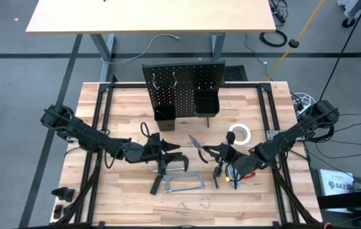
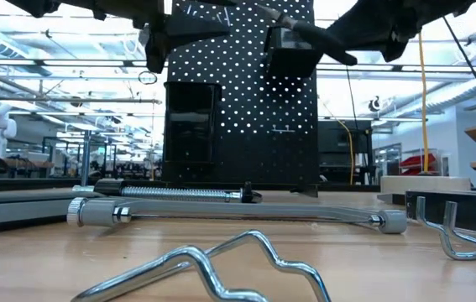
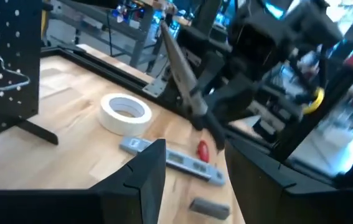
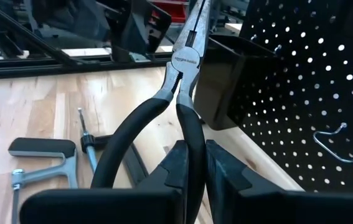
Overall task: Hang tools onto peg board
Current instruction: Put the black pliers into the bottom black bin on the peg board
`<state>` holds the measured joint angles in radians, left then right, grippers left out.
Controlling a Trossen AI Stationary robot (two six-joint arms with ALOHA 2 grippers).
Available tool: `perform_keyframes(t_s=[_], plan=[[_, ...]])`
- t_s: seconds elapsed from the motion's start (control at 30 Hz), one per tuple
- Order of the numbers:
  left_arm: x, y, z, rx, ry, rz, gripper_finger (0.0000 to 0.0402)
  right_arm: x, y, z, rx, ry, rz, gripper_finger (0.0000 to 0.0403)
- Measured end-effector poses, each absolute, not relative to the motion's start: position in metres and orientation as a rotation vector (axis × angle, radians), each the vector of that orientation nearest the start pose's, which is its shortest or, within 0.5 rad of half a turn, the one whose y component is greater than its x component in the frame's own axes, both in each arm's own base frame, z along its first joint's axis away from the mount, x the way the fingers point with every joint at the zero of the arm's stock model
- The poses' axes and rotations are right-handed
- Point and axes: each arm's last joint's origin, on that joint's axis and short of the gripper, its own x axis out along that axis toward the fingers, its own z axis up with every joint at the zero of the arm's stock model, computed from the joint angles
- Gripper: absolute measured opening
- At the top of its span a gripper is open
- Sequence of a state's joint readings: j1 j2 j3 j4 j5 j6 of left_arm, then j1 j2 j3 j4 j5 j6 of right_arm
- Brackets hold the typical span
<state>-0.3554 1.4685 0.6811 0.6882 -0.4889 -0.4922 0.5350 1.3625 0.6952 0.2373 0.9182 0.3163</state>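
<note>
Your right hand [image 4: 188, 165] holds the pliers [image 4: 179, 74] by one black handle, squeezed tight between its fingers. The pliers are up in the air, nose pointing toward the peg board [image 1: 183, 86], close to the bin [image 4: 226, 81] on it. The other handle hangs loose, so the pliers could swing or slip out if you move fast. The long nose could also bump the bin's edge and twist the pliers in your grip. Go slow and aim for the bin's open top or a hook [image 4: 341, 143].

Your left hand [image 3: 188, 171] moves above the desk [image 1: 123, 191] with its fingers apart and nothing in them. It hangs near the C-clamp [image 1: 170, 166] and the hacksaw [image 1: 183, 183].

The view from above shows every tool on the desk, like the tape roll [image 1: 239, 133]. It does not show how high the pliers are. The right wrist view shows the grip and the bin up close. The left wrist view shows the level [image 3: 173, 160] by the tape.
</note>
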Motion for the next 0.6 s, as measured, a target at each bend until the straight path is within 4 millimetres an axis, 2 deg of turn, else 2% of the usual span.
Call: perform_keyframes(t_s=[0.27, 0.6], plan=[[0.296, -0.076, 0.238, -0.698, -0.044, 0.194, 0.0169, 0.252, 0.121, 0.223, 0.007, 0.198, -0.459, 0.0023], [0.297, -0.072, 0.239, -0.727, -0.054, 0.204, 0.0169, 0.254, 0.117, 0.226, 0.025, 0.173, -0.496, 0.0023]])
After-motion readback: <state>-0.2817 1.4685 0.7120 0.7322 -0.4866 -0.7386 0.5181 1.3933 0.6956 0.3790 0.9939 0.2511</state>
